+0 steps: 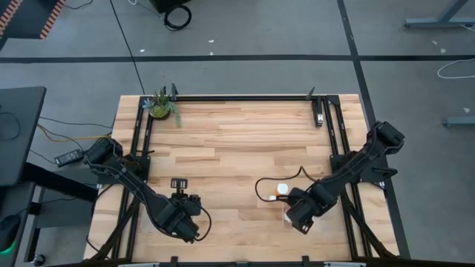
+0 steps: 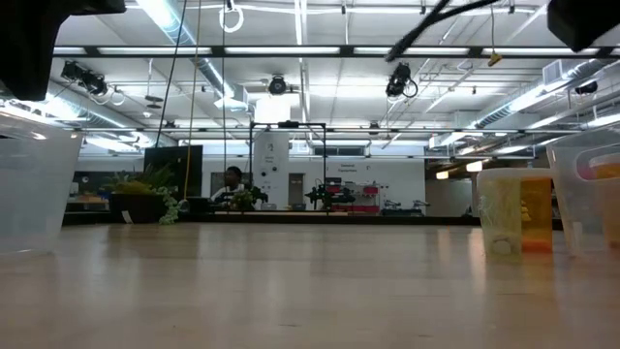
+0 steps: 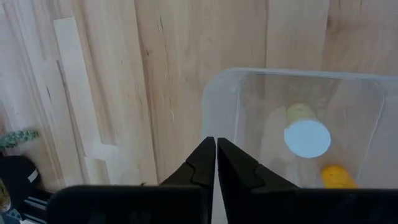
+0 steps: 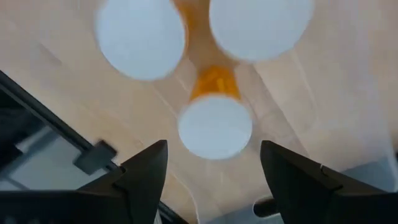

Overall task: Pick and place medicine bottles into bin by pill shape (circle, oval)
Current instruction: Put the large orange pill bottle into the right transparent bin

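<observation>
Hanging over the near right part of the wooden table point(image 1: 245, 141), the right gripper point(image 4: 214, 168) has its two fingers spread wide apart and holds nothing. Right under it are three medicine bottles point(image 4: 214, 126) with white caps and orange sides, standing close together. From above, more than one white cap shows, just left of that arm's wrist. In the low view, an orange bottle sits inside a clear bin point(image 2: 513, 208) at the right edge.

The left gripper point(image 3: 216, 163) hovers near the near left edge of the table. Its fingers are pressed together and empty. Under it is another clear bin point(image 3: 292, 124) with one white-capped bottle and something yellow inside.

The middle and far part of the table is bare wood, with lots of open room. A small plant point(image 1: 161, 106) stands at the far left corner. A black frame point(image 1: 245, 97) runs along the edges.
</observation>
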You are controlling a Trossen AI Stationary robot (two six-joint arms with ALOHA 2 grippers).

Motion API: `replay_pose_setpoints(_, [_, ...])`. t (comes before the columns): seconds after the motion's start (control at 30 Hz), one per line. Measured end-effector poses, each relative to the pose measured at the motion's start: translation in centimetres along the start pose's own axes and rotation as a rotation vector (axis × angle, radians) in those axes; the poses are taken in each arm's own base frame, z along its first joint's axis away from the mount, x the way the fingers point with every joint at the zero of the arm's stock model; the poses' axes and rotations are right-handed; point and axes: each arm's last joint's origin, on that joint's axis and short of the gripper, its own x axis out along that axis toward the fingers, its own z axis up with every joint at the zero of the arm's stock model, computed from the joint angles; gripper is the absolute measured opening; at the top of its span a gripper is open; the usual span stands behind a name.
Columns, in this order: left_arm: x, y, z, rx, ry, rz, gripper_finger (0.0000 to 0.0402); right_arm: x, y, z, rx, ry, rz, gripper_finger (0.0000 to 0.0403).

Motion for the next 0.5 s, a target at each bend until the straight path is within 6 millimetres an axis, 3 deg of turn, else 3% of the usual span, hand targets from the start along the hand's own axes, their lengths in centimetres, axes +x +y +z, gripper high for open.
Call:
replay_pose_setpoints(0.23, [0.0, 0.0, 0.0, 0.005, -0.01, 0.012, 0.0019, -2.7, -1.3, 0.8, -0.022, -0.184, 0.053, 0.0264])
replay_pose_setpoints(0.5, [0.0, 0.1, 0.1, 0.006, -0.023, 0.029, 0.0022, -3.4, -2.1, 3.3, -0.053, -0.284, 0.025, 0.0259])
